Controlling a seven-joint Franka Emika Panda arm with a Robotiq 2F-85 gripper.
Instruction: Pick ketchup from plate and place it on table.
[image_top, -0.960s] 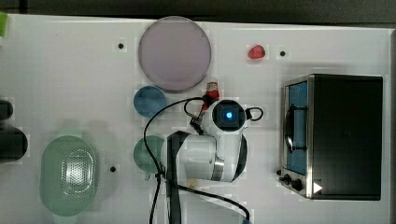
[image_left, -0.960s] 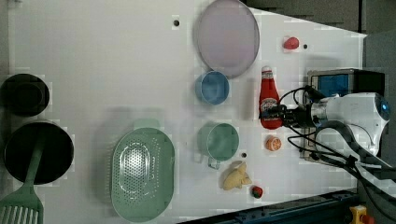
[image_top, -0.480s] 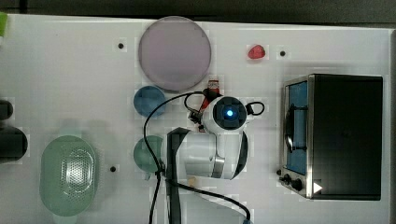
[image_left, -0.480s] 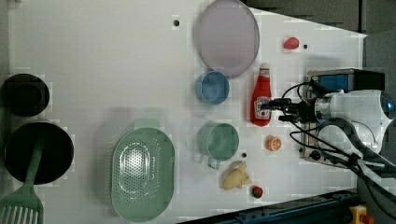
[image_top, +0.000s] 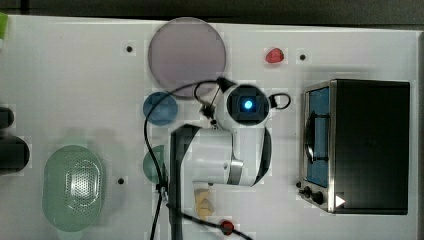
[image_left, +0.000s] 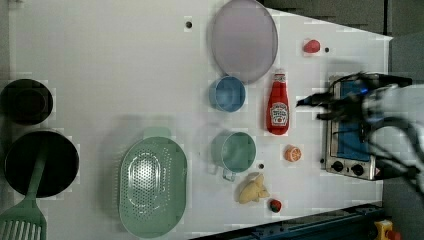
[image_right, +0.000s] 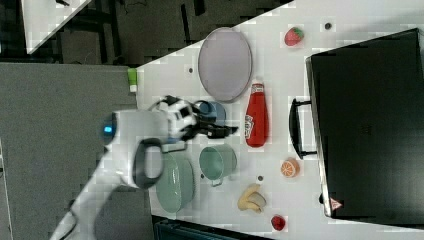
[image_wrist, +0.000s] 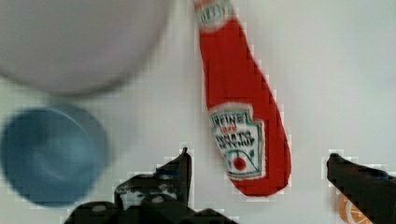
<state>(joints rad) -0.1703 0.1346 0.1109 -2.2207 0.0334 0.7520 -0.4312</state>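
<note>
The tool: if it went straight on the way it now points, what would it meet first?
Most likely the ketchup, which lies flat on the table beside the plate. In the wrist view the open tool straddles the bottle's base, so straight ahead is the bottle. How high it hangs above is unclear.

1. The place was a robot lab bench got up as a toy kitchen: a white table (image_left: 100, 60) with small black dot holes.
2. Kitchen props lay about: a toaster oven (image_top: 357, 145), a green colander (image_left: 152, 192), a black pan (image_left: 40, 162), and plastic fruit (image_left: 293, 153).
3. A cabled robot arm (image_right: 135, 150) stood over it.
</note>
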